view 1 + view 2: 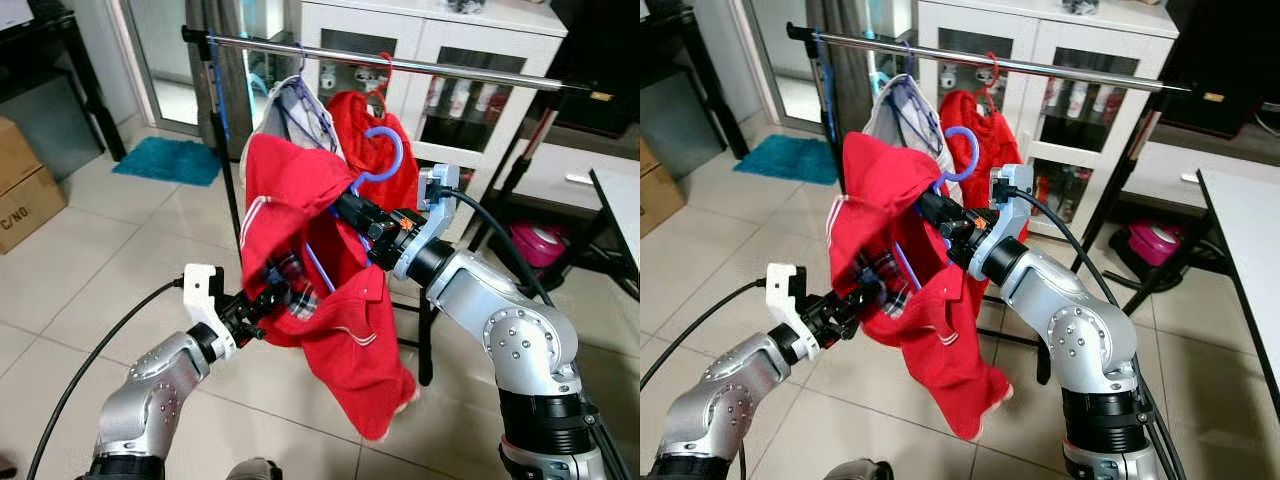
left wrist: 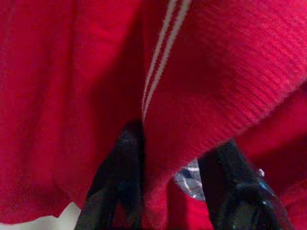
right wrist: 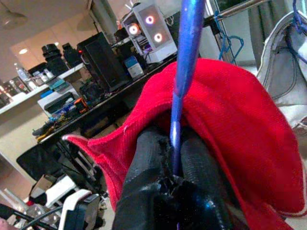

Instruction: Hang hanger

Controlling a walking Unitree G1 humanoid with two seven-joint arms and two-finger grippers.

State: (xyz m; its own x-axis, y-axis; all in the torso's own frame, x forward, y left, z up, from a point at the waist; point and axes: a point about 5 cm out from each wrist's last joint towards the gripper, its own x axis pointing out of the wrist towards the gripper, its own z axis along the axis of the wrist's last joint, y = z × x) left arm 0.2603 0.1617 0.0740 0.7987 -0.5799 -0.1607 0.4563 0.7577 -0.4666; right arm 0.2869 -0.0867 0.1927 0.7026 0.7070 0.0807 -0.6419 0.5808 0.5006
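Right gripper [image 1: 352, 213] is clamped on the neck of the blue hanger [image 1: 385, 158], its hook up in the air just below the rail [image 1: 400, 64] and not yet over it; the red shirt [image 1: 320, 290] drapes from the hanger, bunched and lopsided; left gripper [image 1: 272, 298] is open around the shirt's lower fabric near a plaid patch; the risk, I'd say, is that a low tug drags the shirt off the hanger as the hook rises, or the hook snags the white garment [image 1: 290, 110] and red garment [image 1: 372, 130] already hanging there.
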